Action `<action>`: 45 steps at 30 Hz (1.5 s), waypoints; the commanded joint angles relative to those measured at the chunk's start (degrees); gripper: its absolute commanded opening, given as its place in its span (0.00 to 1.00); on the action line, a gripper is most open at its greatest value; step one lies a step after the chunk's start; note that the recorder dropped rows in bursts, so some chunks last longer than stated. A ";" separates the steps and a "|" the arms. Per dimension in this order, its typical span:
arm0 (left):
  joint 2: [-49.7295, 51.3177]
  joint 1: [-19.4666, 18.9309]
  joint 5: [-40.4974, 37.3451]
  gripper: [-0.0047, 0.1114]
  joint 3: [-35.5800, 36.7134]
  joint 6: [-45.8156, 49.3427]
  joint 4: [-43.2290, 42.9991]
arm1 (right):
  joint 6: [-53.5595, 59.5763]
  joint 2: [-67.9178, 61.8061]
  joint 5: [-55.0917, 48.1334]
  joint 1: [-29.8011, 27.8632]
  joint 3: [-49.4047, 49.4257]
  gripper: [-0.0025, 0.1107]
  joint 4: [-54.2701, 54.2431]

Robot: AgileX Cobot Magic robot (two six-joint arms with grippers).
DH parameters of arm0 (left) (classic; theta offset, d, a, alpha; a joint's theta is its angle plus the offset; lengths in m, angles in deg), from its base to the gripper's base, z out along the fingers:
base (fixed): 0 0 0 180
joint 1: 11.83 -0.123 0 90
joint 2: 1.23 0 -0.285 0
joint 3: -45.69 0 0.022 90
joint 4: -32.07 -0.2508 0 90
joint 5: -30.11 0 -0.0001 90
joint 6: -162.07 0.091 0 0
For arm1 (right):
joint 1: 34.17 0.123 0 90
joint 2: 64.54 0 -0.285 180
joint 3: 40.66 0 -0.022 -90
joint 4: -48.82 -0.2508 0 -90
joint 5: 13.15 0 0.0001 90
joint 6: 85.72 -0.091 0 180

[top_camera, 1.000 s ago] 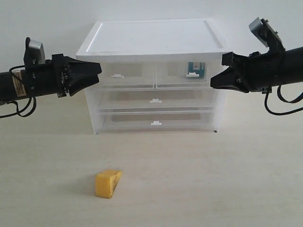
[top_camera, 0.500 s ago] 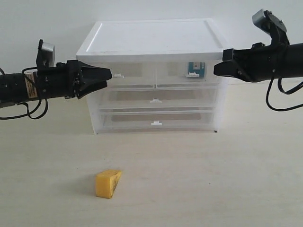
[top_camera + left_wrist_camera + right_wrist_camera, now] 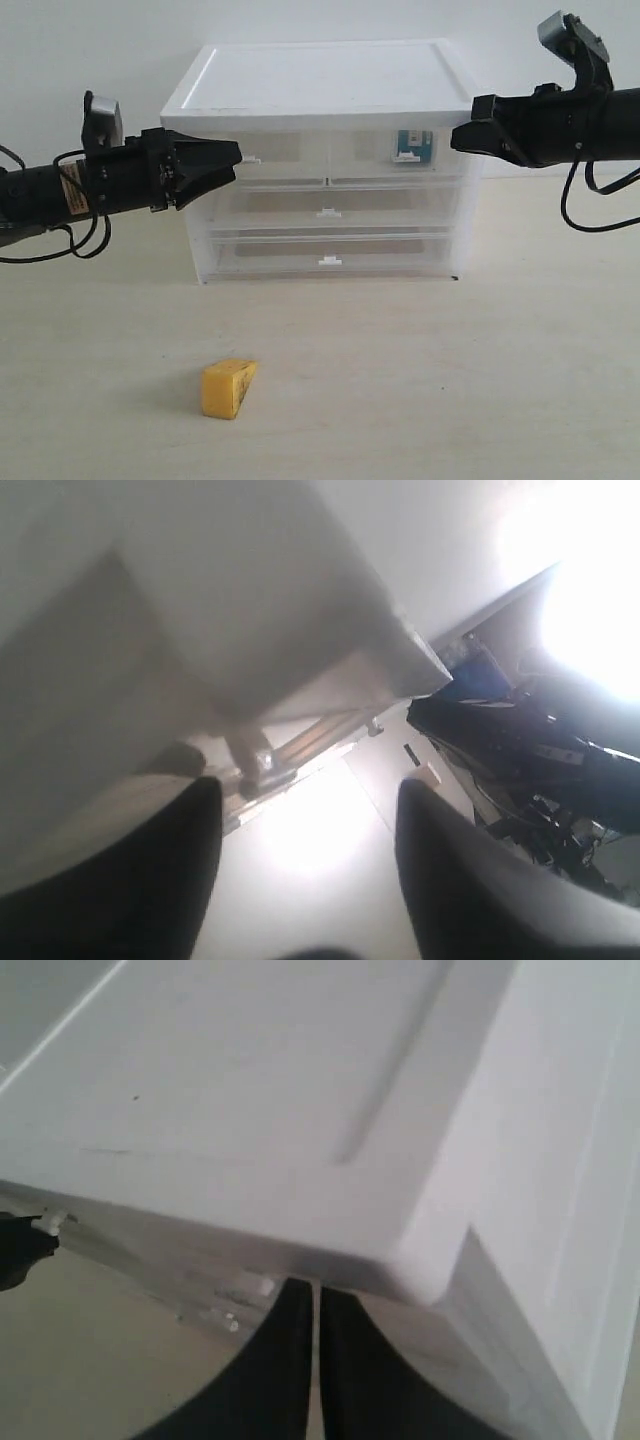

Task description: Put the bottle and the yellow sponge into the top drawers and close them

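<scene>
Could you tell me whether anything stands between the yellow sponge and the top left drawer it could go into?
Only the drawer itself: the top left drawer is shut, so its front blocks entry. The left gripper, open, is near its tab handle. On the table, nothing visible lies between the yellow sponge and the cabinet.

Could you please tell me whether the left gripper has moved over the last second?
Yes. The left gripper advanced rightward toward the cabinet, nearing the left top drawer.
</scene>
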 commanded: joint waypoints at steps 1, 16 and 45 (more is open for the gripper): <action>0.20 1.99 -8.65 0.48 -1.30 6.38 11.88 | 1.22 0.24 -0.30 -0.24 -0.29 0.02 -0.92; 0.32 1.99 -11.81 0.08 -1.86 9.54 13.34 | 2.14 0.24 -0.30 -0.24 -0.29 0.02 -0.92; -5.15 1.91 -6.28 0.07 7.23 8.85 2.02 | 4.20 0.24 0.51 -0.24 -0.29 0.02 -1.38</action>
